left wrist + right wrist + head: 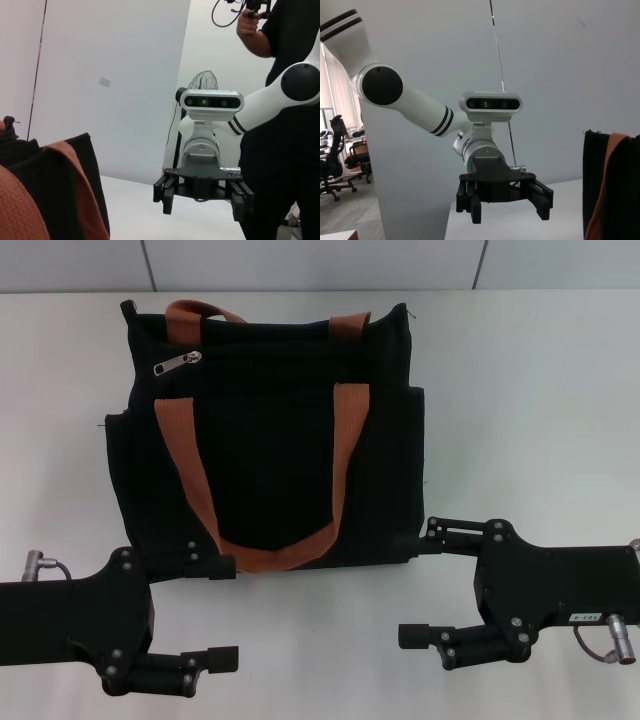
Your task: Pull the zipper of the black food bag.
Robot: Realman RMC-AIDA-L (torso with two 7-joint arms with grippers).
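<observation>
The black food bag (270,440) stands upright on the white table (520,390), its orange-brown strap handles (190,475) hanging down. The silver zipper pull (178,364) sits near the bag's far left corner, on a short zip line. My left gripper (215,612) is open at the near left, one finger against the bag's near edge. My right gripper (420,585) is open at the near right, one finger by the bag's near right corner. The left wrist view shows the bag (50,190) and the right gripper (204,205). The right wrist view shows the bag (612,185) and the left gripper (507,207).
A white wall runs behind the table. A person (285,125) stands behind the robot in the left wrist view. Office chairs (340,165) stand far off in the right wrist view.
</observation>
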